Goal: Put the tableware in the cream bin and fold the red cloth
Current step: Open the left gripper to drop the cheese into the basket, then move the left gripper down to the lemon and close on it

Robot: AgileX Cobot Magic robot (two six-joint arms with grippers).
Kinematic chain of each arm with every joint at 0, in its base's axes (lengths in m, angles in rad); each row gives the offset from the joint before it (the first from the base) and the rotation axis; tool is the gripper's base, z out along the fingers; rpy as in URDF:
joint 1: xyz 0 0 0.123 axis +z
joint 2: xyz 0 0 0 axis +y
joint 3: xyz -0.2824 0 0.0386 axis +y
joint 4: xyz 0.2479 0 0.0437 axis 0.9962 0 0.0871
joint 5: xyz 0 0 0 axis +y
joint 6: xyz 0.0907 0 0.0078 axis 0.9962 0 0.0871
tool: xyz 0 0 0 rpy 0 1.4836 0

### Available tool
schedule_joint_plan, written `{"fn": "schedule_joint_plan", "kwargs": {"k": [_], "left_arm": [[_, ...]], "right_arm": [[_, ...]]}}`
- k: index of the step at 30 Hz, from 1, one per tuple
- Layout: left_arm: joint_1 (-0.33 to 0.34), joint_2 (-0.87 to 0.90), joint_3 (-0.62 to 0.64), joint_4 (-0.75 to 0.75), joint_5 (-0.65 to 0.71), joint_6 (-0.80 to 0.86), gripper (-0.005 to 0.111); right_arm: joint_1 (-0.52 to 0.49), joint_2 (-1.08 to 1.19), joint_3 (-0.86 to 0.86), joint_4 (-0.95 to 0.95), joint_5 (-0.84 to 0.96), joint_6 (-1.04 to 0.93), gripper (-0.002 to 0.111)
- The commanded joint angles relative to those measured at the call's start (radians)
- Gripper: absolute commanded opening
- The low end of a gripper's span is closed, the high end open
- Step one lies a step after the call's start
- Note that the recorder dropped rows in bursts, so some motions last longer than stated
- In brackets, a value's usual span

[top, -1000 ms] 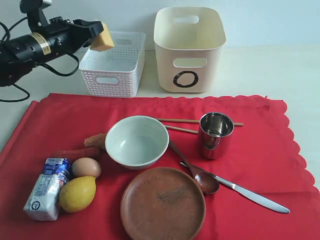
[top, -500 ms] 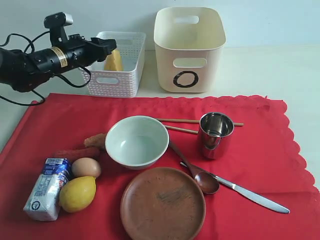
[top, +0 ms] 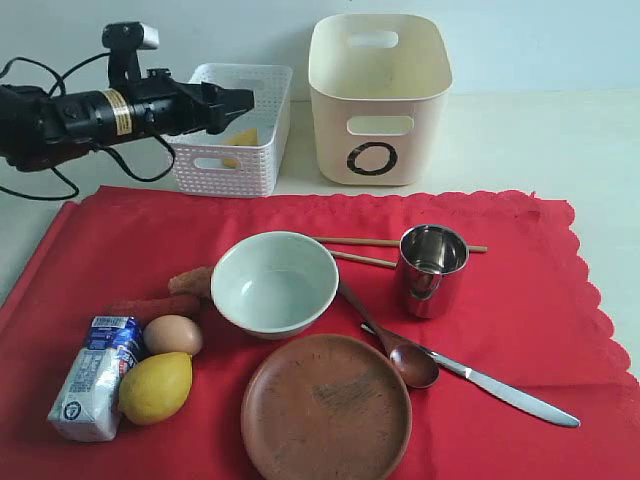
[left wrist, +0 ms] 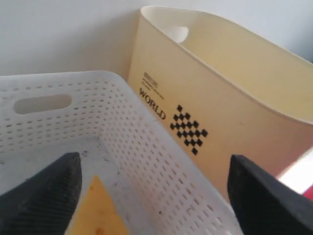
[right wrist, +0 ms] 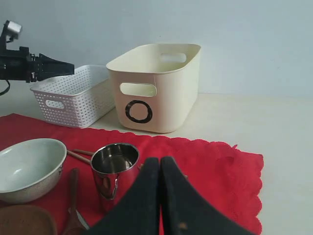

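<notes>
My left tool (top: 238,102) hangs over the white lattice basket (top: 268,75) with its pads spread wide and empty; the cheese wedge (left wrist: 100,210) lies on the basket floor. My right tool (right wrist: 160,169) is pinched closed on nothing. All the tableware sits on the soft red cloth (top: 520,290), none in the smooth, tall cream bin (top: 380,100) at the far side.

Risks as I judge them:
- The glossy round bowl (top: 272,282) crowds the spoon (top: 400,355) handle and the thin chopsticks (top: 355,241), so a lift may drag them.
- The polished steel cup (top: 432,268) could slip.
- The flat knife (top: 500,390) may bunch the fabric.
</notes>
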Motion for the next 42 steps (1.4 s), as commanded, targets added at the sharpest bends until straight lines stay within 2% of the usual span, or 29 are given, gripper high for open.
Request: {"fn": "schedule_joint_plan", "kwargs": {"k": [1,4,7,10,13,16,17,18,22,28,35,38,42], "left_arm": [[0.031,-0.101,-0.005,0.172,-0.019,-0.202,0.078],[0.045,-0.154,-0.005,0.352,-0.083,-0.399,0.078],[0.048,-0.187,-0.002,0.497,-0.212,-0.456,0.078],[0.067,-0.195,0.036,0.513,-0.362,-0.456,0.07],[0.105,-0.195,0.1,0.493,-0.448,-0.456,0.049],[0.156,-0.195,0.189,0.489,-0.448,-0.421,0.019],[0.173,-0.198,0.222,0.491,-0.448,-0.383,0.005],[0.183,-0.201,0.257,0.491,-0.448,-0.371,0.0],[0.221,-0.223,0.371,0.48,-0.448,-0.29,0.002],[0.227,-0.28,0.552,0.463,-0.448,-0.194,0.002],[0.227,-0.396,0.826,0.317,-0.448,-0.048,0.002],[0.227,-0.455,0.89,0.305,-0.448,0.041,0.002],[0.227,-0.497,0.902,0.302,-0.448,0.048,0.002]], "right_arm": [[0.002,-0.004,0.005,0.0,-0.007,-0.001,0.0],[0.002,-0.004,0.005,0.0,-0.007,-0.001,0.0],[0.002,-0.004,0.005,0.0,-0.007,-0.001,0.0],[0.002,-0.004,0.005,0.0,-0.007,-0.001,0.0],[0.002,-0.004,0.005,0.0,-0.007,-0.001,0.0],[0.002,-0.004,0.005,0.0,-0.007,-0.001,0.0],[0.002,-0.004,0.005,0.0,-0.007,-0.001,0.0],[0.002,-0.004,0.005,0.0,-0.007,-0.001,0.0],[0.002,-0.004,0.005,0.0,-0.007,-0.001,0.0],[0.002,-0.004,0.005,0.0,-0.005,-0.001,0.0],[0.002,-0.004,0.005,0.0,-0.005,-0.001,0.0],[0.002,-0.004,0.005,0.0,-0.005,-0.001,0.0],[0.002,-0.004,0.005,0.0,-0.005,-0.001,0.0]]}}
